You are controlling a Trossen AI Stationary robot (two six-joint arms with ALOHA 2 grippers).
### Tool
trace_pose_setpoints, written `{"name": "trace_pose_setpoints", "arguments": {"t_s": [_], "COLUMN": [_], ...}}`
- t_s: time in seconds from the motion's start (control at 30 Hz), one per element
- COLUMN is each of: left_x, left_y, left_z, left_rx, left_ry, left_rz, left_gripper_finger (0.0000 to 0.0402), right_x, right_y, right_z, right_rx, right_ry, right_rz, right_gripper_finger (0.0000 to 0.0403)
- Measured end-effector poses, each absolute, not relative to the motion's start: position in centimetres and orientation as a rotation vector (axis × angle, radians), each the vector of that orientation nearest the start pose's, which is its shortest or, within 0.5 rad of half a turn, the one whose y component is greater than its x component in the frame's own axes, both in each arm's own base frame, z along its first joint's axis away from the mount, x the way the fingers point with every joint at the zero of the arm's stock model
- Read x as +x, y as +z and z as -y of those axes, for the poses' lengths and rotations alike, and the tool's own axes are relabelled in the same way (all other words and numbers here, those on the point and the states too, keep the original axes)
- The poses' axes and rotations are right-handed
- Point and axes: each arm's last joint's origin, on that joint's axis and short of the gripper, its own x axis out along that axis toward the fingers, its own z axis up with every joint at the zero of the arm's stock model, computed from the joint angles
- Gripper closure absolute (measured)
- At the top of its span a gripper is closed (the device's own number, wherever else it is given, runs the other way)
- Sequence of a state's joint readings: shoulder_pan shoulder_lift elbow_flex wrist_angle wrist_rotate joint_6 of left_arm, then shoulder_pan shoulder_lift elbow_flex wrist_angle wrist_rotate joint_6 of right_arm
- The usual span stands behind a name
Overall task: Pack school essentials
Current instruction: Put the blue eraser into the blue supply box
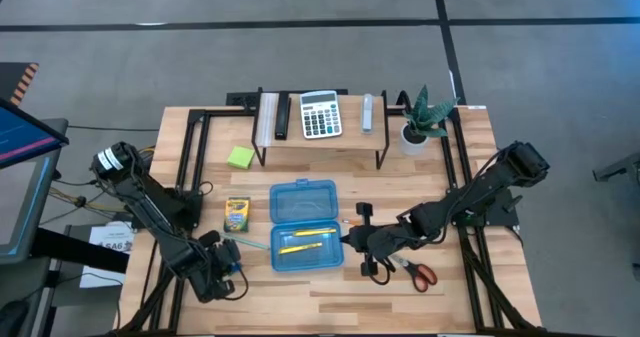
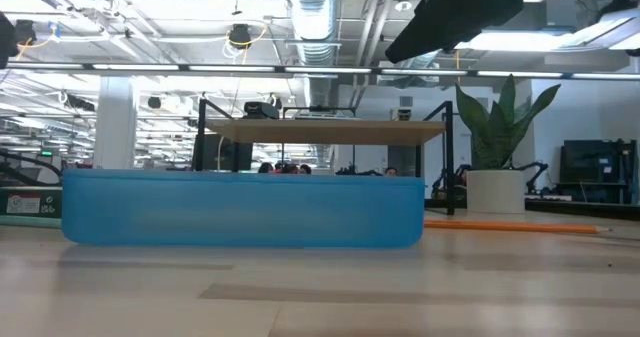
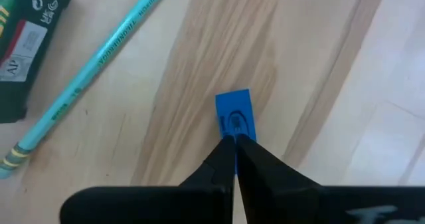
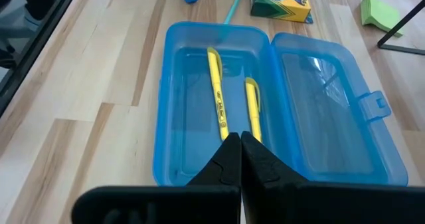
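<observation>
Here the left hand point(image 3: 234, 141) is closed and empty just above what looks like a small blue eraser point(image 3: 235, 114) on the tabletop point(image 3: 319, 44); the right hand point(image 4: 240, 141), closed and empty, hovers over the blue case point(image 4: 199, 34) holding two yellow highlighters point(image 4: 216, 91).

2 dark jointed arms point(image 1: 150, 207), tapered black fingers point(image 3: 249, 161).

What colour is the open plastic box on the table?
Translucent blue pencil box, clearest in the right wrist view.
</observation>
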State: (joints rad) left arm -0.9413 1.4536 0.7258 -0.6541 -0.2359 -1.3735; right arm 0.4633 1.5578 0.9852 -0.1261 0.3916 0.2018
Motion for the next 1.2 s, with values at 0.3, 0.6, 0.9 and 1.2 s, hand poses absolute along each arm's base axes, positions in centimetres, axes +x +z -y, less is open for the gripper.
{"name": "trace_pose_setpoints", "arguments": {"t_s": [0.3, 0.6, 0.9, 1.2], "left_x": [14.4, 14.6, 16.9, 17.6], "left_y": [15.5, 15.5, 15.5, 15.6], "left_z": [18.8, 18.5, 16.6, 16.0], "left_rx": [-0.474, -0.172, 0.012, -0.033], "left_ry": [0.244, 0.042, -0.065, -0.063], "left_rz": [-1.235, -1.244, -1.251, -1.266], "left_gripper_finger": [0.0382, 0.0268, 0.0241, 0.0269], "right_x": [29.8, 29.8, 29.8, 29.8], "right_y": [22.4, 22.4, 22.4, 22.5], "right_z": [-13.6, -13.6, -13.5, -13.6], "right_rx": [-0.094, -0.094, -0.093, -0.083], "right_ry": [0.005, 0.004, -0.001, 0.001], "right_rz": [-0.638, -0.637, -0.637, -0.631], "right_gripper_finger": [0.0395, 0.0395, 0.0395, 0.0395]}}
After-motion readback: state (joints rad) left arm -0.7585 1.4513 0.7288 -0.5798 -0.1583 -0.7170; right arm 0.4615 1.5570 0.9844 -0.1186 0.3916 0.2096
